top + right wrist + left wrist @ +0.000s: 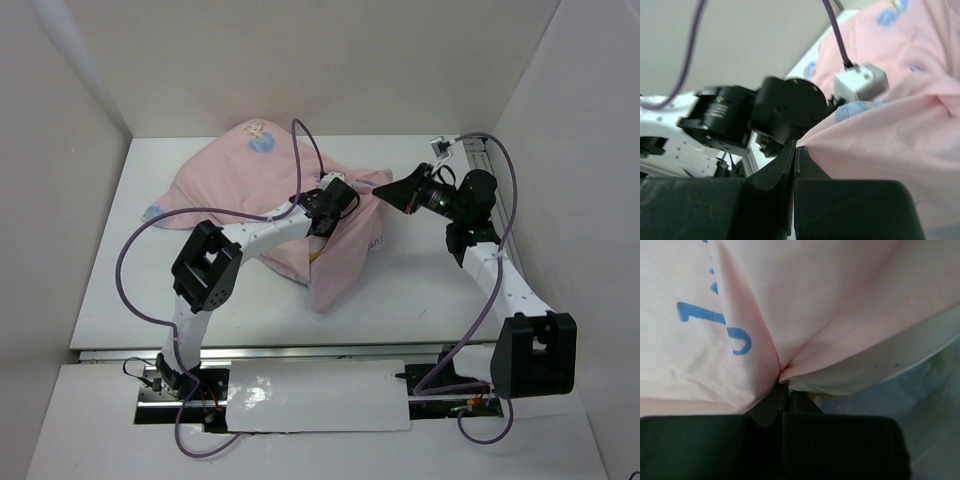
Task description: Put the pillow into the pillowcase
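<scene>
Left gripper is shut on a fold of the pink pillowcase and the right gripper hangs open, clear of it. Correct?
Not quite. The right gripper is shut on an edge of the pillowcase too, as the right wrist view shows. The left gripper is shut on a fold, as you say.

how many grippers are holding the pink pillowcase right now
2. The left gripper pinches a fold of the pillowcase near its middle; the right gripper pinches its right-hand edge.

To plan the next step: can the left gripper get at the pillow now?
Probably not yet: the left gripper is shut on the pillowcase, though the pillow shows bare beside it; after letting go, likely yes.
</scene>
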Motion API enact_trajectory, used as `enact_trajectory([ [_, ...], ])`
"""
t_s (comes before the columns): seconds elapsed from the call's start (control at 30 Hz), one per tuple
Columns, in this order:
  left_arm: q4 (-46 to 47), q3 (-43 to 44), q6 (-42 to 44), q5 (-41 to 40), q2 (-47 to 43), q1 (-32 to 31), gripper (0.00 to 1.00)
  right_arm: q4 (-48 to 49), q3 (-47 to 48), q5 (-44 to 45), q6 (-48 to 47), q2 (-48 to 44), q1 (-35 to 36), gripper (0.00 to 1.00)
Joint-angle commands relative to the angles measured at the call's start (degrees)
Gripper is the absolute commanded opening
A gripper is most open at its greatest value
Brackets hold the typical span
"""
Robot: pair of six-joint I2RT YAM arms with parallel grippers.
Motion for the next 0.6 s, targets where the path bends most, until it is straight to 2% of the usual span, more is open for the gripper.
enact_trajectory([
  [0.0,-1.09,-2.03,2.33,5.12,-1.39,0.88,0.0,17.99,6.6,-2.68,8.57,1.86,-1.32,0.0],
  [0.07,-1.61,-2.03,2.85,7.83,-3.41,0.88,0.08,13.1,8.61,-1.3,5.01,3.53,-1.32,0.0],
  [0.1,-1.62,-2.03,2.86,8.46,-6.47,0.88,0.16,4.54,9.32,0.02,2.71,5.37,-1.32,0.0],
  [0.13,-0.83,-3.07,2.86,9.08,-8.33,0.88,0.36,-0.5,10.03,1.86,0.17,6.43,-1.32,0.0],
  [0.2,0.58,-5.36,3.56,10.31,-11.93,0.88,0.65,-11.66,11.79,12.57,-6.69,8.98,-1.84,0.0],
  [0.23,0.58,-5.37,3.56,10.31,-14.91,0.88,0.77,-17.98,11.79,15.56,-8.37,8.99,-1.84,0.0],
  [0.27,0.58,-5.98,2.95,9.27,-16.15,0.88,0.84,-20.66,11.79,21.16,-9.95,9.6,-2.36,0.01],
  [0.33,-1.69,-4.85,0.76,5.93,-18.18,0.88,0.88,-24.1,10.75,24.19,-10.49,9.0,-2.99,0.13],
  [0.37,-2.66,-2.75,0.75,3.92,-19.67,0.36,1.0,-24.72,10.13,26.47,-10.49,8.99,-2.99,0.22],
  [0.43,-3.29,-0.55,2.58,4.51,-21.6,-0.17,1.0,-25.94,8.98,27.02,-11.28,8.2,-2.99,0.42],
  [0.5,-3.29,-0.01,3.64,5.04,-22.93,-0.17,1.0,-27.97,8.28,27.02,-13.21,7.67,-2.99,0.49],
  [0.53,-3.29,-0.01,4.17,5.74,-23.54,-0.17,1.0,-30.24,8.28,27.02,-14.09,7.67,-2.99,0.58],
  [0.57,-3.29,-0.53,4.87,6.44,-24.59,-0.17,1.0,-31.31,7.75,27.63,-14.97,7.67,-2.99,0.58],
])
